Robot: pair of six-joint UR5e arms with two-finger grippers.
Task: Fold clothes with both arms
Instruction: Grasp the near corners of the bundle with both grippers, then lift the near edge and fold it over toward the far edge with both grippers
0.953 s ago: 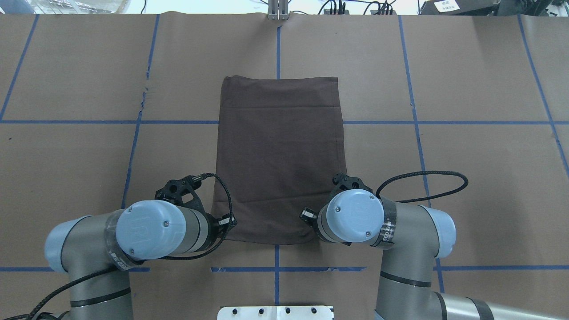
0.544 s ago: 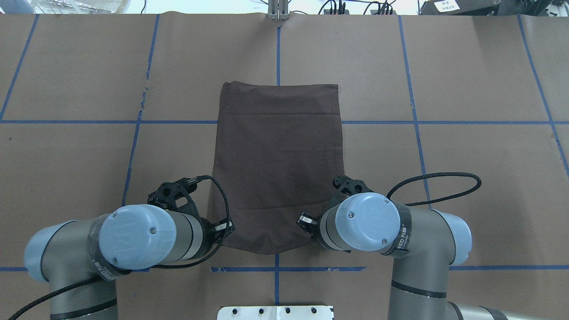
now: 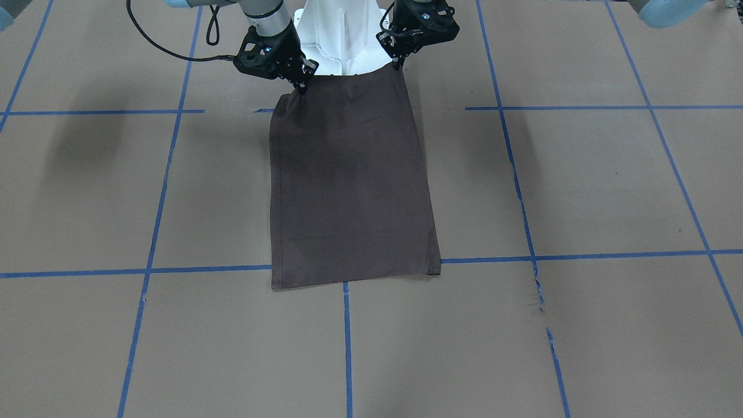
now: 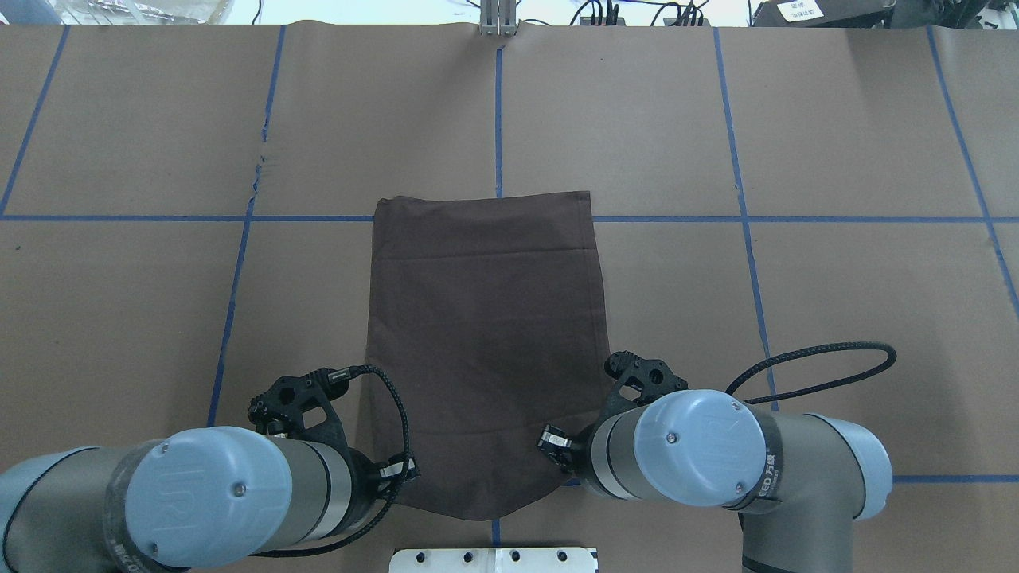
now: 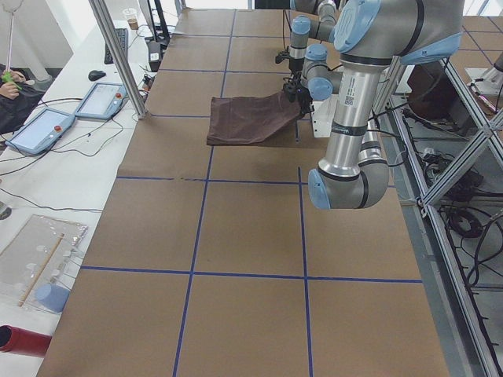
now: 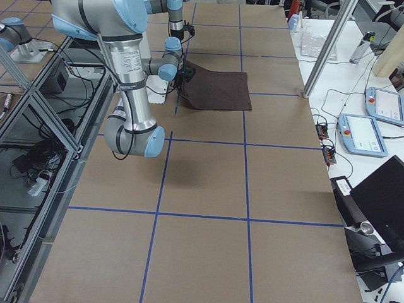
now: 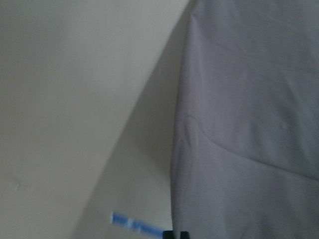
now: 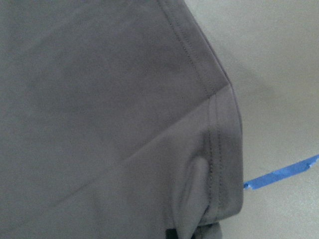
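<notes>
The clothes are one dark brown T-shirt (image 4: 482, 342), folded into a long rectangle on the brown paper table. Its far edge lies along a blue tape line (image 4: 796, 219). My left gripper (image 3: 400, 62) is shut on the shirt's near corner on its own side. My right gripper (image 3: 302, 86) is shut on the other near corner. Both corners are lifted off the table, so the near edge (image 3: 354, 78) hangs between them in front of the base. Each wrist view shows brown cloth (image 7: 249, 124) (image 8: 114, 124) running down to the fingertips. In the overhead view, the wrists hide both pinch points.
The white pedestal base (image 4: 493, 559) sits just behind the shirt's near edge. Blue tape lines (image 3: 203, 270) grid the paper. Beyond the far table edge stand a metal pole (image 5: 118, 59) and tablets (image 5: 39, 129) on a white side table.
Both arms have drawn back toward the base, dragging the shirt with them. Its far edge slid from well beyond the blue cross line down to it.
</notes>
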